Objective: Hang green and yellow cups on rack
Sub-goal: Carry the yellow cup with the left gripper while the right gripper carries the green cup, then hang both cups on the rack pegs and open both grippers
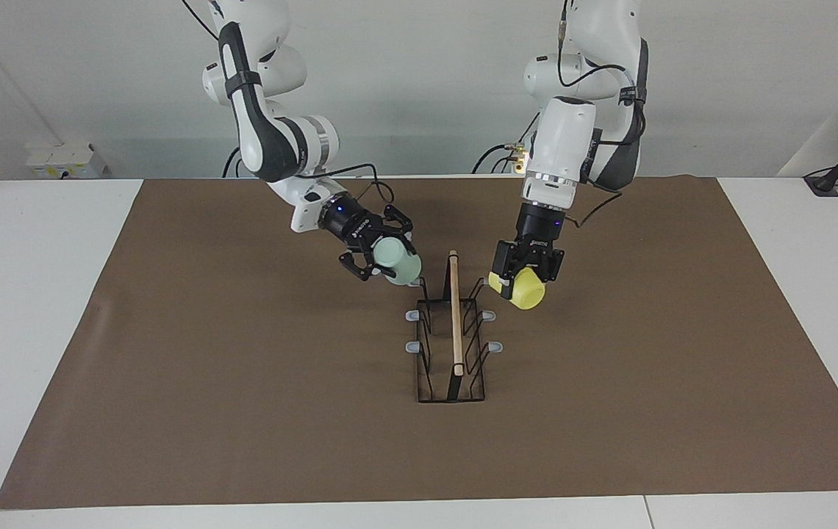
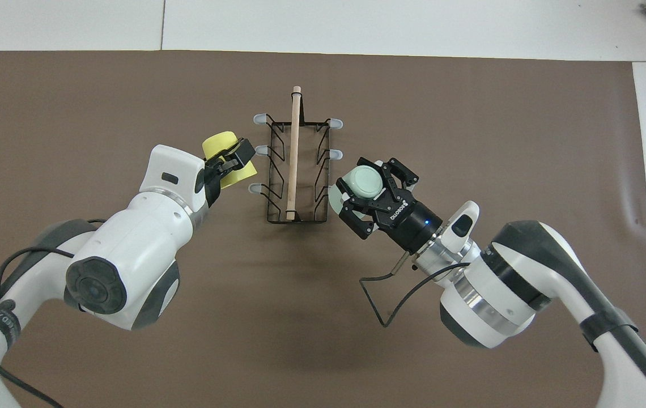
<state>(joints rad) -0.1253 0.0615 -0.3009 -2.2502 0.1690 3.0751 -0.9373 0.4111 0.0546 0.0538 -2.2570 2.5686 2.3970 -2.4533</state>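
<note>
While both claws grip cups, rack [image 1: 453, 345] flanked, maybe touching green.

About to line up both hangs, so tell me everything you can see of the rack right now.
The rack is a narrow black wire stand with a light wooden rod along its top and grey-tipped prongs sticking out on both sides. It stands upright at the middle of the brown mat, its long axis running away from the robots. No cup hangs on it yet; whether the cups held beside its nearer prongs touch it cannot be told.

Bright, even, diffuse light; only soft faint shadows lie on the brown mat [image 1: 242, 382] beside the narrow black wire rack [image 1: 451, 345]. Both views sharp.
</note>
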